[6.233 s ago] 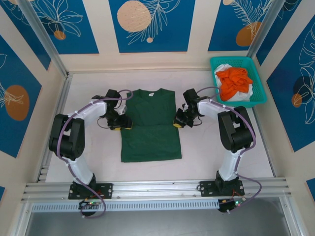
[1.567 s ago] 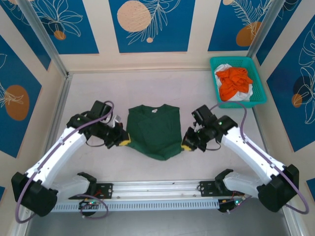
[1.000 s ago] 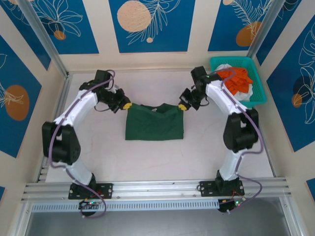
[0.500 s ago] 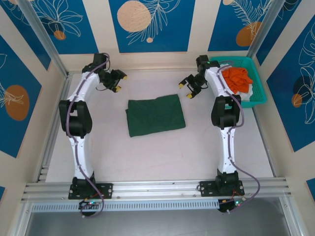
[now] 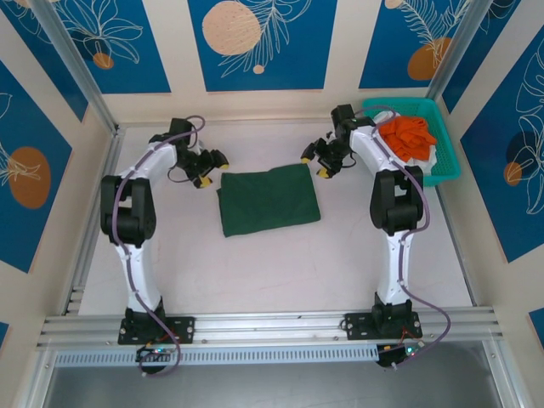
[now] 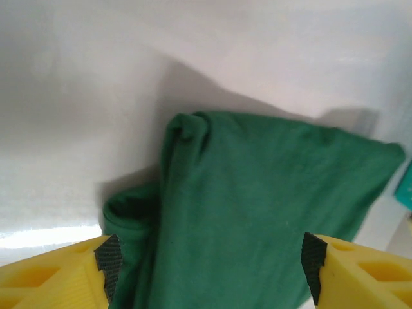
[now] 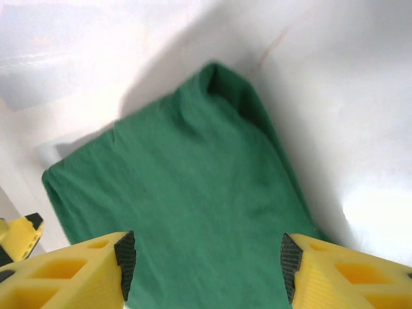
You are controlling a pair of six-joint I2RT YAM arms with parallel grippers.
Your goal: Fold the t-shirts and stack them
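Released a second ago onto the table, the folded dark green t-shirt is lying at its middle; soft, light and limp, it is judged best pinched at the far corners, near which the left gripper and right gripper are being held open, empty

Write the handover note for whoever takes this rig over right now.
Left gripper: open, empty, beside the far-left corner of the green t-shirt.
Right gripper: open, empty, beside its far-right corner.
The green t-shirt lies folded into a rectangle, mid-table.
In the teal basket, far right: orange t-shirt and white t-shirt, crumpled.
Done: green folded. Left: fold orange and white, then stack all three.
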